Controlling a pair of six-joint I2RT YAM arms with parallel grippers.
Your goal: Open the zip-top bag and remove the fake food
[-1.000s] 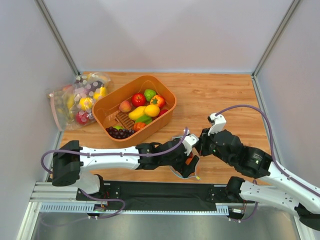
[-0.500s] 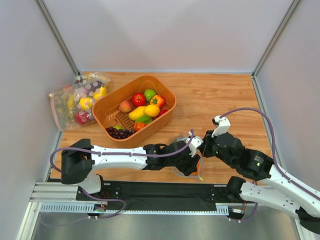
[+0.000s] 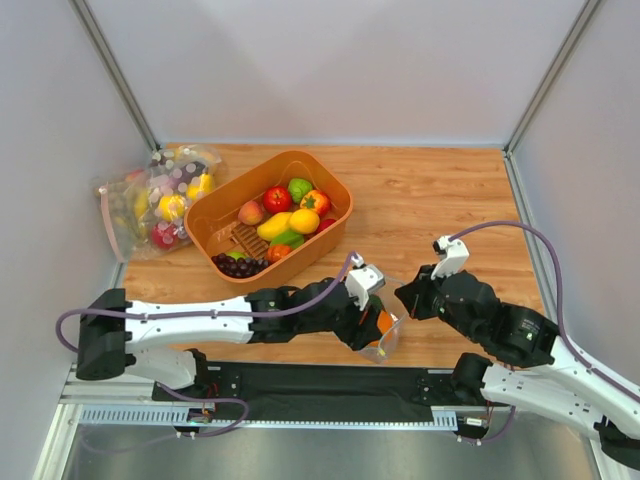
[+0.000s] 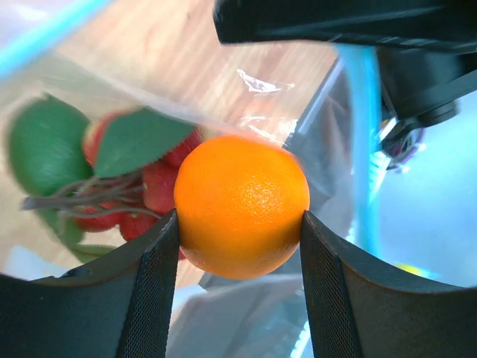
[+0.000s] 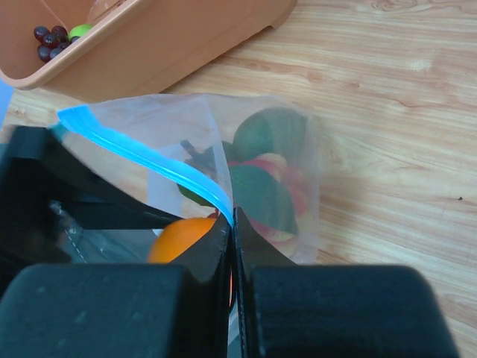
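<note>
The round orange sits squeezed between the two pads of my left gripper, at the mouth of the clear zip-top bag. Behind it inside the bag lie red strawberry pieces, a green leaf and a dark green fruit. My right gripper is shut on the bag's light-blue zip strip and holds that edge up. From above, the bag is near the table's front edge, with the left gripper and the right gripper on either side of it.
An orange basket with tomato, lemon, pepper and purple grapes stands behind the left arm. Clear bags with pink strips lie at the far left by the wall. Bare wood lies to the right of the basket.
My left jaws have closed on the orange in the bag's mouth. My right gripper, still pinching the zip strip, has shifted a little right and nearer.
</note>
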